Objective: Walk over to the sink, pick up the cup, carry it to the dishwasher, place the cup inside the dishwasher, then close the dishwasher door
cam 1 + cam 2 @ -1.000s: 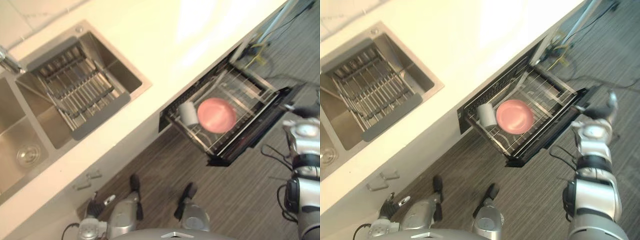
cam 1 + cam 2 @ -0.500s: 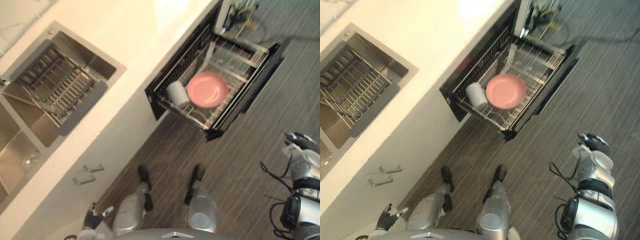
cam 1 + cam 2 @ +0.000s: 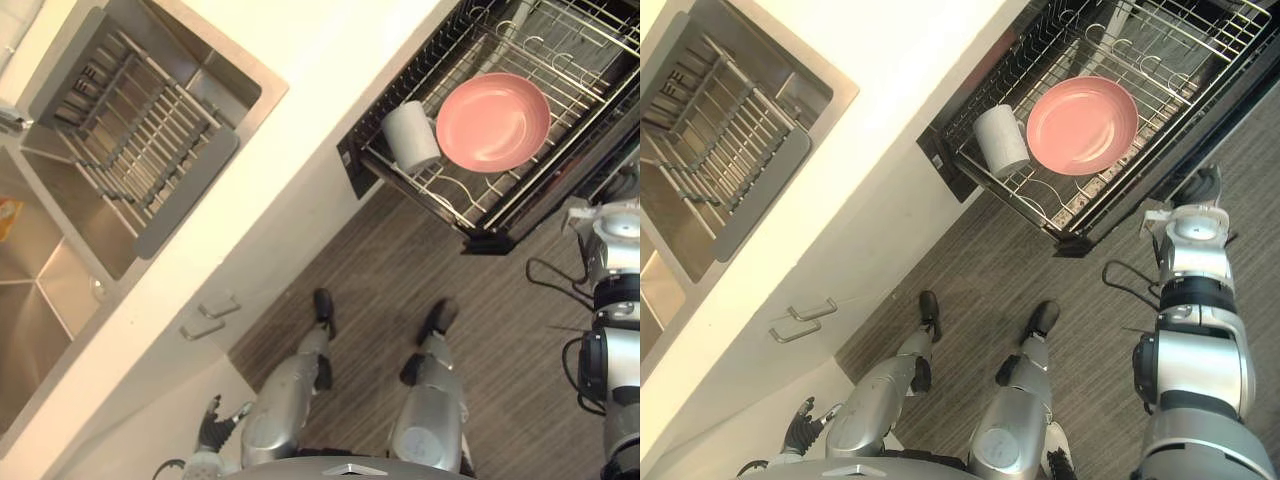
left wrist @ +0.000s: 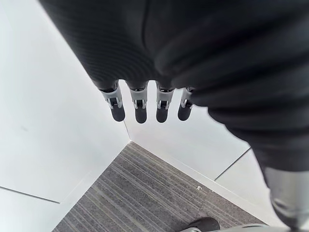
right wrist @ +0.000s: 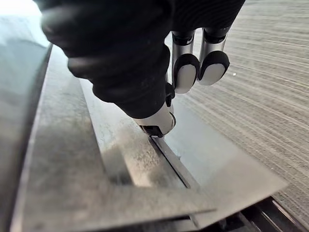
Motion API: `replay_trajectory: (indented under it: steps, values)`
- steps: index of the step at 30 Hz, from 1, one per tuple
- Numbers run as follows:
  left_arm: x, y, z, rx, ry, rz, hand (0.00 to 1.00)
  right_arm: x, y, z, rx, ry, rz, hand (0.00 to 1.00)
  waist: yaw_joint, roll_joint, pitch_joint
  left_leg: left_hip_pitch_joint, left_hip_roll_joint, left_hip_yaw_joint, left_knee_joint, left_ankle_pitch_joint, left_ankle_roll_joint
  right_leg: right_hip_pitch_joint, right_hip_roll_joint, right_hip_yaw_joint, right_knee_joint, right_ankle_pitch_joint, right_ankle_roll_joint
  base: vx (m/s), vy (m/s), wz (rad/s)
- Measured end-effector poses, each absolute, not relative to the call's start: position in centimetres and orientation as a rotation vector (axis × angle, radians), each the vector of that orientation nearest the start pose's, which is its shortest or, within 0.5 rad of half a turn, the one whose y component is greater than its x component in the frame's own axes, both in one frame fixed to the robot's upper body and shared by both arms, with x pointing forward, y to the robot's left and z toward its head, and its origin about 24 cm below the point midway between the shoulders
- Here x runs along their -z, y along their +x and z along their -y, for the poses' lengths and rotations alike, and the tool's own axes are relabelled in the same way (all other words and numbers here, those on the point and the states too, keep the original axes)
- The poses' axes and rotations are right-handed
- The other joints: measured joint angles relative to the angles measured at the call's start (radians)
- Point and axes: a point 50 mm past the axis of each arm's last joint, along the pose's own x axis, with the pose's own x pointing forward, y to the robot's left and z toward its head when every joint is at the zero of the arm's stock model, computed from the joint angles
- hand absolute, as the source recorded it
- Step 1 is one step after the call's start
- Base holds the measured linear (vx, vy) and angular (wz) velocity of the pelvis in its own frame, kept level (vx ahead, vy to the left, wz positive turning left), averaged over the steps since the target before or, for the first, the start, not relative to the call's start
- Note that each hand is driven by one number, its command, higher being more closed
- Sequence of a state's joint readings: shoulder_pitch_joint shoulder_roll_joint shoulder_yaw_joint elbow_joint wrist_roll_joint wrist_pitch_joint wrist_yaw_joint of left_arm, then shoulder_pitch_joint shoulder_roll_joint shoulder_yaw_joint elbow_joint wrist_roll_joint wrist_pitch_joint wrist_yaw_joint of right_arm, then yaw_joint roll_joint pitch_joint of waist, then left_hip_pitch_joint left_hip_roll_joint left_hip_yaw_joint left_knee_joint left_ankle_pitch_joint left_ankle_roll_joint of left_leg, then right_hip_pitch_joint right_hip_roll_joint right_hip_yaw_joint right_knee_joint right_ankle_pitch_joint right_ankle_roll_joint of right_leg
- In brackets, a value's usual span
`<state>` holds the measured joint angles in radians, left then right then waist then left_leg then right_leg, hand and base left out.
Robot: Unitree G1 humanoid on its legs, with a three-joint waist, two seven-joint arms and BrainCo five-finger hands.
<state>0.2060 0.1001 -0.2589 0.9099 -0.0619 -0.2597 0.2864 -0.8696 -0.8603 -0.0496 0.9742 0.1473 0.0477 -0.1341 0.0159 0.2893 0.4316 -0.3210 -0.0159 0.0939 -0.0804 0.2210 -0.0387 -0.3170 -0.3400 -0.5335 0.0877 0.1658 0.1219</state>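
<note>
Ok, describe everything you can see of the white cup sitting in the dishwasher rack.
The plain white cylindrical cup looks smooth, perhaps ceramic or plastic, with a handle partly visible. It rests tilted on the pulled-out wire dishwasher rack, in the corner nearest the pale countertop, close beside the round pink plate. Whether cup and plate touch I cannot tell. Its opening is not visible from here.

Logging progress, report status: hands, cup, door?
Left hand open, hanging low. Right hand open at dishwasher door. Cup racked beside pink plate. Door open, rack out.
</note>
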Motion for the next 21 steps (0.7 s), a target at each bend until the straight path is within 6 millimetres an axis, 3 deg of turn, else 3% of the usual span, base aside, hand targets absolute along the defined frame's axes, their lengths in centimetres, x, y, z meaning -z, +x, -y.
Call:
replay_trajectory:
  steps: [5, 11, 15, 16, 21]
  values:
    - [14.2, 9.9, -15.8, -0.095, 0.16, -0.796, 0.0, -22.6, 35.3, 37.4, 0.582, -0.445, 0.016, 1.0, 0.046, 0.006, -0.004, -0.003, -0.004, -0.097, -0.006, -0.002, -0.01, 0.012, -0.047, -0.086, 0.14, -0.093, -0.007, -0.04, -0.046, 0.51]
    - [14.2, 9.9, -15.6, -0.089, 0.129, -0.792, 0.0, -24.9, 36.8, 35.4, 0.502, -0.456, 0.072, 1.0, 0.088, 0.011, -0.008, -0.011, -0.019, -0.125, -0.006, 0.004, -0.017, 0.02, -0.106, -0.143, 0.245, -0.159, -0.001, -0.03, -0.043, 0.4]
    - [14.2, 9.9, -15.4, -0.076, 0.08, -0.782, 0.0, -25.3, 37.6, 34.3, 0.461, -0.327, 0.104, 1.0, 0.12, 0.016, -0.011, -0.013, -0.028, -0.151, 0.0, 0.022, -0.019, 0.029, -0.129, -0.176, 0.293, -0.2, 0.011, 0.03, -0.077, 0.28]
    - [14.2, 9.8, -15.2, -0.07, 0.057, -0.775, 0.0, -24.5, 37.6, 34.7, 0.458, -0.282, 0.079, 0.0, 0.12, 0.015, -0.011, -0.015, -0.029, -0.156, 0.0, 0.033, -0.005, 0.04, -0.129, -0.194, 0.301, -0.204, 0.015, 0.08, -0.094, 0.32]
    - [14.2, 9.9, -14.6, -0.054, -0.072, -0.777, 0.0, -24.5, 37.5, 34.9, 0.4, -0.201, 0.089, 0.0, 0.117, 0.015, -0.011, -0.011, -0.026, -0.168, 0.0, 0.035, -0.004, 0.043, -0.125, -0.195, 0.309, -0.215, 0.015, 0.03, -0.093, 0.03]
